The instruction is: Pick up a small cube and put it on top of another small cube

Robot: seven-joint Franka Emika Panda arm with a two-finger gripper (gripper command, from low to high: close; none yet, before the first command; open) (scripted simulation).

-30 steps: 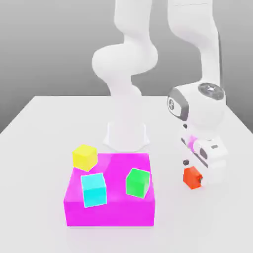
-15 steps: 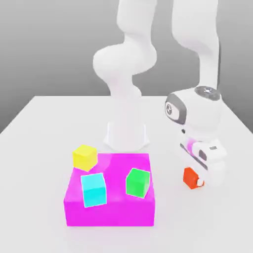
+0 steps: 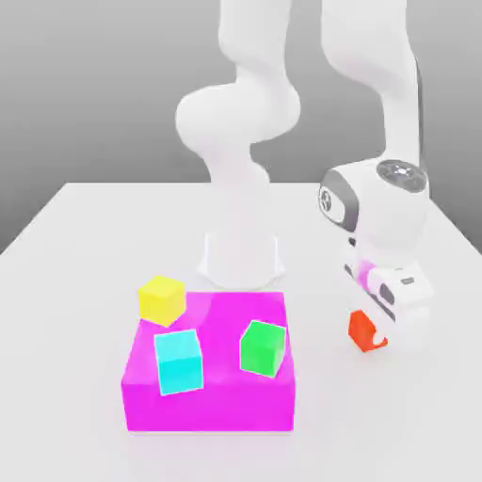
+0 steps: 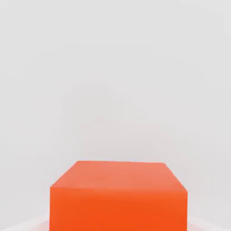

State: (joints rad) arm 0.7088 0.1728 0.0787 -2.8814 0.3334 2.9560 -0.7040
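The small cube (image 3: pixel 361 328) is plain red-orange and sits between the fingers of my gripper (image 3: pixel 369 335) at the exterior view's right, beside the magenta block. The gripper is shut on it and points down at the white table (image 3: pixel 75 245). The cube hangs just above the table. Seen from the hand view, the same small cube (image 4: pixel 119 196) shows its top and one side against the white surface. I cannot tell which cube is the other small cube.
A large magenta block (image 3: pixel 212 405) lies at the front centre. A cyan cube (image 3: pixel 179 361) and a green cube (image 3: pixel 262 347) rest on it, and a yellow cube (image 3: pixel 162 299) is at its far left corner. The arm's base (image 3: pixel 241 259) stands behind the block.
The fingers closed on the red-orange cube. Since then the hand has risen a little with the cube in it.
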